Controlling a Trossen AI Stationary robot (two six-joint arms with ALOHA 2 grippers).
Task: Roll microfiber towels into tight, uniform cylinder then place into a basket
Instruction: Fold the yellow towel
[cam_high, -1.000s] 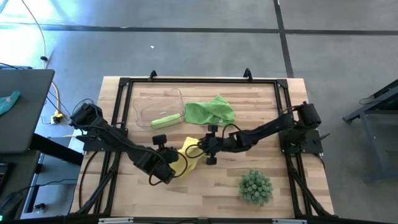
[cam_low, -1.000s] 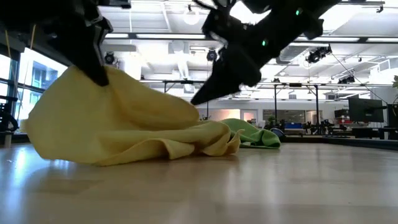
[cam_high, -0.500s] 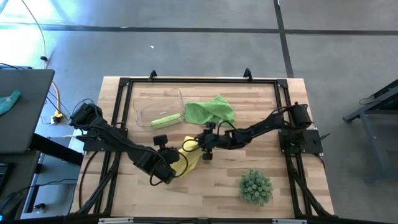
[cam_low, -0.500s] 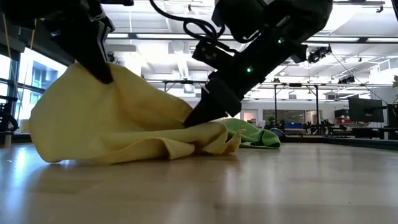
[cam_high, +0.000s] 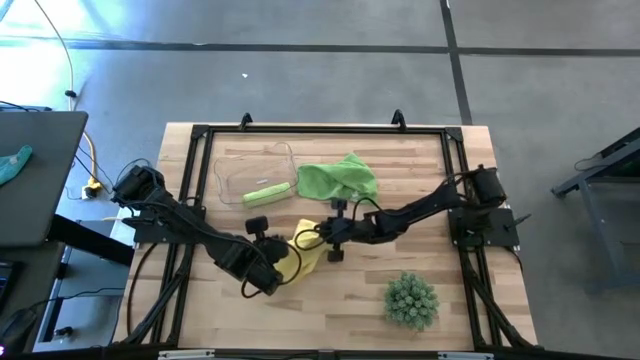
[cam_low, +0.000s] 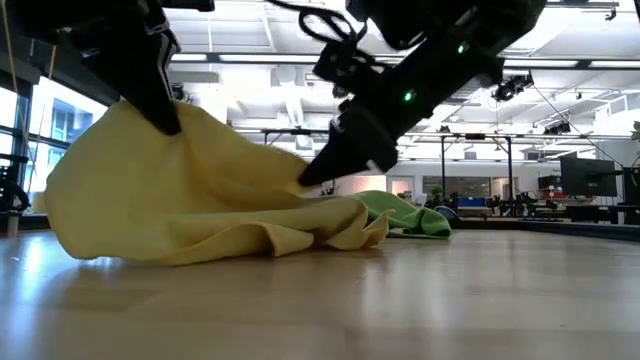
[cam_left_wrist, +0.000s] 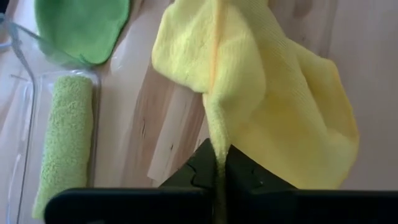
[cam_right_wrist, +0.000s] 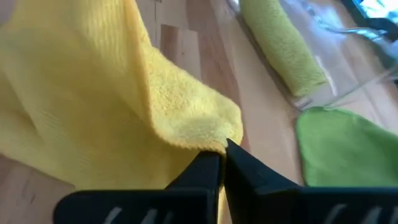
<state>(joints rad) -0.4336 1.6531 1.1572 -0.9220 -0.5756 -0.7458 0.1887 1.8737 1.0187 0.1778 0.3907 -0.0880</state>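
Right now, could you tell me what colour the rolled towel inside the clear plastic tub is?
Lime green; the rolled towel in the clear tub shows best in the left wrist view.

We are seeing one rolled towel (cam_high: 267, 193) lying in the basket (cam_high: 232, 165), a loose towel (cam_high: 337, 178) just right of it, and the plant (cam_high: 411, 299) sitting near the front right.

Left arm runs from its base at the left edge of the high view diagonally down toward centre. Left gripper (cam_high: 272, 272) sits low, left of centre, fingers (cam_left_wrist: 239, 169) pinched together on yellow towel (cam_left_wrist: 273, 93).

Right arm reaches from the right side, stretched leftward to mid-frame. Right gripper (cam_high: 318, 238) fingers (cam_right_wrist: 245, 163) closed on the same towel's edge.
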